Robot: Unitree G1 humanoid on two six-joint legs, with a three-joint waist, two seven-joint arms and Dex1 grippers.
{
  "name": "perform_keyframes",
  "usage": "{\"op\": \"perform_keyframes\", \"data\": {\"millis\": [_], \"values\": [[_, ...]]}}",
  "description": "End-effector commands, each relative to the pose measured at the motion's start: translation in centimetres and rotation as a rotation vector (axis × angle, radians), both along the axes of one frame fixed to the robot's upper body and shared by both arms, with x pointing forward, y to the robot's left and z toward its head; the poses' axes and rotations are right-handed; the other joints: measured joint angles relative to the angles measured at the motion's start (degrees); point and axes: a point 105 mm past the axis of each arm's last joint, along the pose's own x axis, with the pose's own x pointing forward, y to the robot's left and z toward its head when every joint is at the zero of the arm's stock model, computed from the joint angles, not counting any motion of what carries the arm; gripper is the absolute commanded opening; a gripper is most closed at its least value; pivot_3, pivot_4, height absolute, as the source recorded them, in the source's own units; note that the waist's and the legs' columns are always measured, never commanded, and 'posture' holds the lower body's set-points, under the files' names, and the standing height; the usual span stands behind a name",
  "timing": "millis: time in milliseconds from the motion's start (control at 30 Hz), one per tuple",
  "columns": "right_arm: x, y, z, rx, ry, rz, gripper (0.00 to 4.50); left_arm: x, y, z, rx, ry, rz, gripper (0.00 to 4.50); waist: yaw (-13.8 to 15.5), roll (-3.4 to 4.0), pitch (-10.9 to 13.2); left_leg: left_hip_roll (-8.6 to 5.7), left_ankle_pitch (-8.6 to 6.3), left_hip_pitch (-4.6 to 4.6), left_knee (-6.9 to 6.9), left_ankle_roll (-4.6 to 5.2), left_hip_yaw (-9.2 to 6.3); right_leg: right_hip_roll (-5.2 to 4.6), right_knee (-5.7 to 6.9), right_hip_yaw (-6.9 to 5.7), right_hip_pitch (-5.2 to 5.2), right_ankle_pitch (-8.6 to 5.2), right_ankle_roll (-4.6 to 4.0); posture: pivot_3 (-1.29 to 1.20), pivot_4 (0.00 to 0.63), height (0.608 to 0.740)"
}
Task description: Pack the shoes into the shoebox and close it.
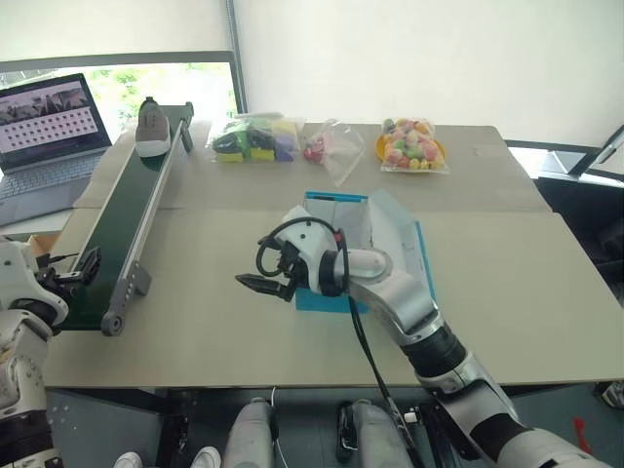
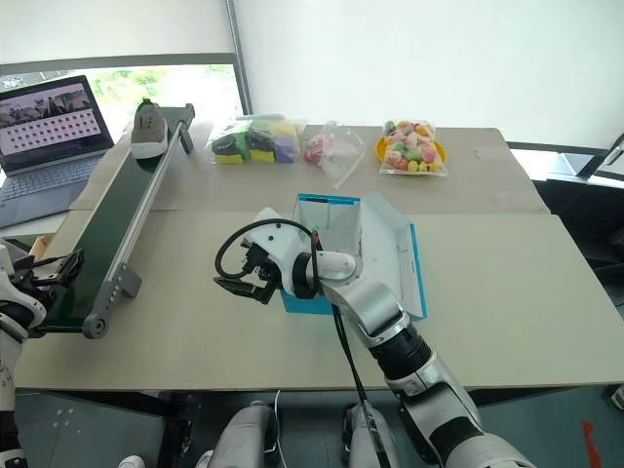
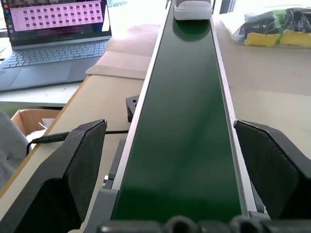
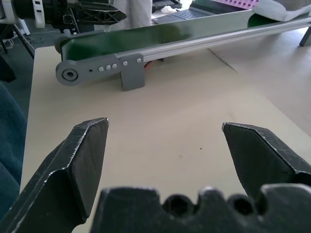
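1. Grey shoe (image 1: 152,129) at the far end of a green conveyor (image 1: 132,219), toe towards the near side, long axis along the belt.
2. Blue box (image 2: 390,255) open at mid table (image 1: 507,292), white inside showing, lid swung to the right, long axis running away from the robot; part hidden by the right arm.
3. Right hand (image 1: 265,285) just left of the box, above the table, pointing left towards the conveyor, fingers spread wide, nothing between them.
4. Left hand (image 1: 80,269) at the near end of the conveyor, pointing level along the belt, fingers (image 3: 82,160) spread to either side of it, gripping nothing.
5. Clear bags (image 1: 255,138) of coloured items along the far table edge, another bag (image 1: 413,144) further right.
6. Laptop (image 1: 44,132) open to the left of the conveyor.
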Motion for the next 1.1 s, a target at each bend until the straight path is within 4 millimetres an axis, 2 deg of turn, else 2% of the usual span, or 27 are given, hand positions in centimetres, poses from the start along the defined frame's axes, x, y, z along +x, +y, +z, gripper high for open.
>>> {"op": "perform_keyframes", "data": {"millis": [33,200,1100], "values": [[-0.1,-0.4,1.3,0.036,-0.044,-0.018,4.40,0.4,-0.1,0.9,0.037,0.012,-0.021,4.50,0.1,0.00,0.0,0.00,0.00,0.00,0.00,0.00,0.01,0.00,0.00,0.01,0.00,0.00,0.01,0.00,0.150,0.681],[0.0,-0.5,1.5,0.036,-0.057,-0.037,4.40,0.7,-0.7,-0.1,-0.015,0.075,-0.059,4.50,0.0,0.00,0.0,-0.01,0.00,0.00,-0.01,0.00,0.03,0.01,0.01,0.03,-0.02,0.01,0.02,0.00,0.150,0.681],[-0.1,-0.9,1.7,0.062,-0.030,-0.055,4.40,0.6,-0.4,-0.6,-0.028,0.093,-0.050,4.50,0.1,0.00,0.0,-0.01,0.00,-0.01,-0.01,0.00,0.04,0.02,0.01,0.07,-0.04,0.09,0.15,0.00,0.150,0.681]]}}
